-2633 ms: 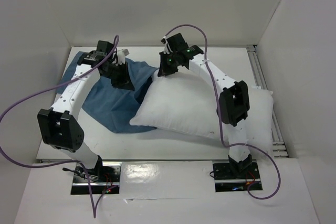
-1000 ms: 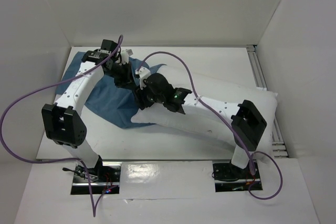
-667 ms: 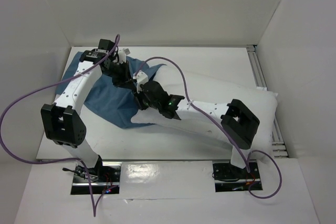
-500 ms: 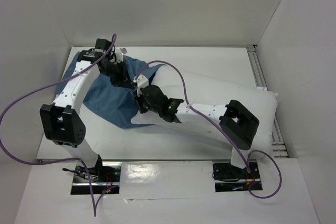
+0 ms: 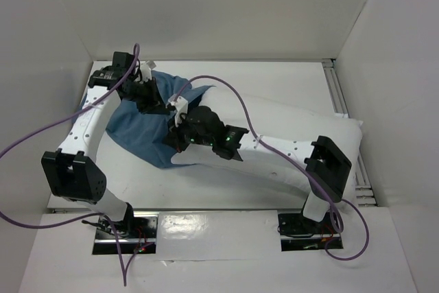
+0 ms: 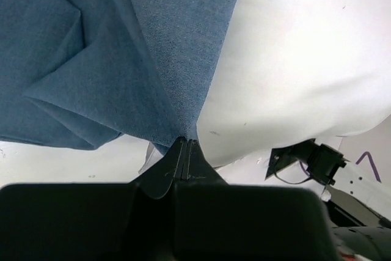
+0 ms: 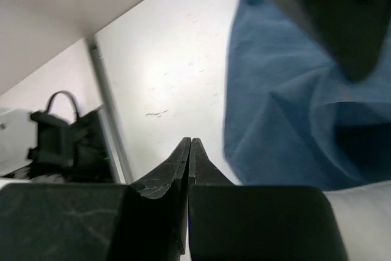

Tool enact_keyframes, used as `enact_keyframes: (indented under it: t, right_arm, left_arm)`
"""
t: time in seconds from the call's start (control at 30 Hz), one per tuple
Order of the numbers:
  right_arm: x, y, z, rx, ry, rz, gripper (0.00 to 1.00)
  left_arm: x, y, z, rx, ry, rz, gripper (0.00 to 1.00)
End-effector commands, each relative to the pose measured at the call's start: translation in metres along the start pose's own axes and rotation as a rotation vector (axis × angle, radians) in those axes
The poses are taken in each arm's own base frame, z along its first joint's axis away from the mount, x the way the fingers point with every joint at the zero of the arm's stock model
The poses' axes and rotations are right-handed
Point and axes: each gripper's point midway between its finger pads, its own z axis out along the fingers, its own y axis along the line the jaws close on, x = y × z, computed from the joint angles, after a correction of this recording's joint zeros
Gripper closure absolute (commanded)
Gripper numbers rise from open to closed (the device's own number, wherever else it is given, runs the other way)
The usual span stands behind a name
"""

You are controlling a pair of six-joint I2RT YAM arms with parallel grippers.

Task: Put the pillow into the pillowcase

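White and plump, the pillow (image 5: 288, 120) lies along the right of the table (image 5: 161, 184), its left corner touching the pillowcase (image 5: 134, 132); we judge it light, soft and springy, best taken at a corner seam; beside that corner the right gripper (image 7: 188, 145) has its jaws pressed together on nothing we can see; farther back, the left gripper (image 6: 186, 146) pinches a fold of the limp blue cloth, which will likely sag and slip, so the open hem looks the better hold.
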Motion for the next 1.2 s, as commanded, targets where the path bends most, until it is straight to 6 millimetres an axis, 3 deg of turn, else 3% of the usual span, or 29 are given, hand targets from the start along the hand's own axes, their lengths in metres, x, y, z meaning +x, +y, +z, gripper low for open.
enact_keyframes:
  t: [0.0, 0.07, 0.17, 0.27, 0.37, 0.4, 0.53, 0.6, 0.67, 0.73, 0.9, 1.03, 1.07, 1.17]
  right_arm:
    - [0.012, 0.037, 0.003, -0.153, 0.044, 0.041, 1.0]
    - [0.021, 0.032, 0.007, -0.103, 0.062, 0.043, 1.0]
    - [0.011, 0.005, -0.008, 0.06, -0.007, 0.039, 0.99]
    - [0.005, -0.022, -0.021, 0.216, -0.048, 0.026, 0.67]
    - [0.004, -0.048, -0.028, 0.359, -0.06, 0.001, 0.52]
    - [0.005, -0.053, -0.029, 0.382, -0.064, -0.015, 0.38]
    - [0.016, -0.063, -0.018, 0.408, -0.032, -0.07, 0.32]
    - [0.02, -0.061, -0.002, 0.375, -0.024, -0.095, 0.32]
    - [0.036, -0.068, 0.011, 0.382, 0.004, -0.111, 0.36]
    - [0.028, -0.066, 0.022, 0.372, -0.034, -0.108, 0.39]
    - [0.043, -0.083, 0.049, 0.447, -0.061, -0.097, 0.52]
    - [0.046, -0.095, 0.059, 0.504, -0.076, -0.099, 0.77]
    - [0.046, -0.095, 0.059, 0.504, -0.076, -0.099, 1.0]
    - [0.041, -0.081, 0.052, 0.457, -0.085, -0.09, 1.0]
  left_arm:
    - [-0.001, 0.001, -0.012, -0.006, -0.051, -0.024, 1.0]
    - [-0.001, 0.001, -0.012, -0.005, -0.051, -0.034, 1.0]
    - [-0.001, 0.001, -0.012, -0.005, -0.051, -0.034, 1.0]
    - [-0.001, 0.001, -0.012, -0.006, -0.051, -0.024, 1.0]
    - [0.004, 0.006, -0.008, -0.012, -0.034, -0.024, 1.0]
    - [0.002, 0.008, -0.009, -0.015, -0.039, -0.031, 1.0]
    - [0.004, 0.007, -0.005, 0.005, -0.023, -0.036, 1.0]
    - [0.004, 0.007, -0.005, 0.005, -0.023, -0.036, 1.0]
    - [0.001, 0.004, -0.007, 0.009, -0.033, -0.03, 1.0]
    - [-0.001, 0.003, -0.009, 0.011, -0.041, -0.025, 1.0]
    - [-0.004, 0.002, -0.008, 0.011, -0.041, -0.025, 1.0]
    - [-0.004, 0.003, -0.008, 0.011, -0.041, -0.016, 1.0]
    - [-0.006, 0.0, -0.01, 0.015, -0.051, -0.01, 1.0]
    - [-0.009, 0.0, -0.01, 0.016, -0.052, -0.009, 1.0]
